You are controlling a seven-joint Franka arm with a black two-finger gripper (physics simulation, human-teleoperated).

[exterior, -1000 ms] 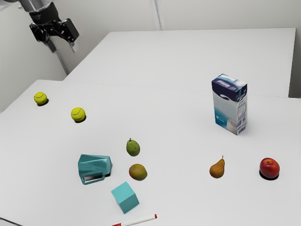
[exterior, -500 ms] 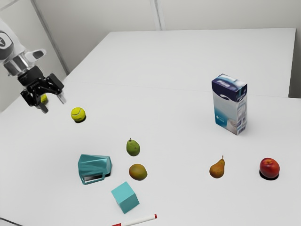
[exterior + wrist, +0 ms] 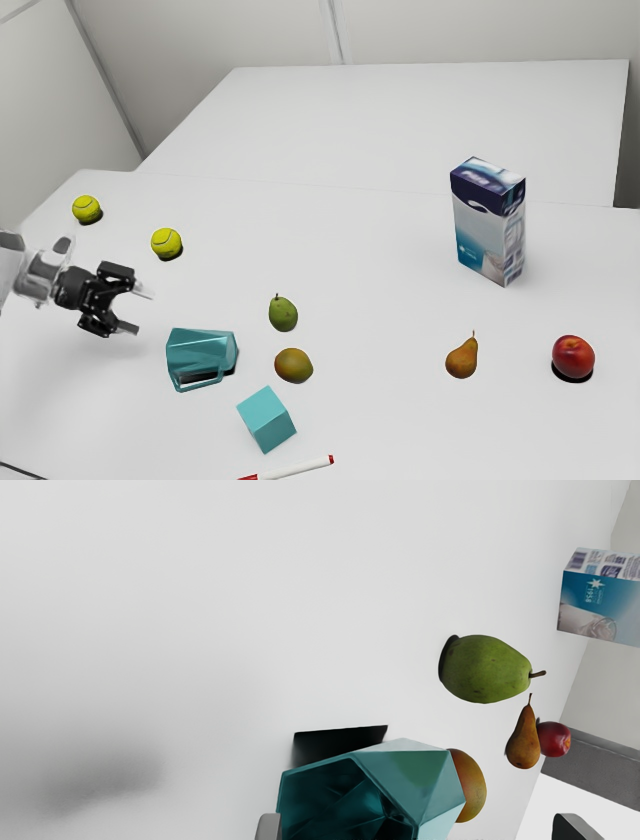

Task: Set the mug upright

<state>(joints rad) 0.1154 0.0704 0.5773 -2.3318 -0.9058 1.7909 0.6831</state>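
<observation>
Hovering over the worktop (image 3: pixel 380 240) at the exterior view's left, the hand (image 3: pixel 142 310) has its fingers spread, pointing at the mug (image 3: pixel 200 352)! And that mug is down on its side, open mouth facing the hand, handle on the near side, mango (image 3: pixel 294 366) near its base.
</observation>
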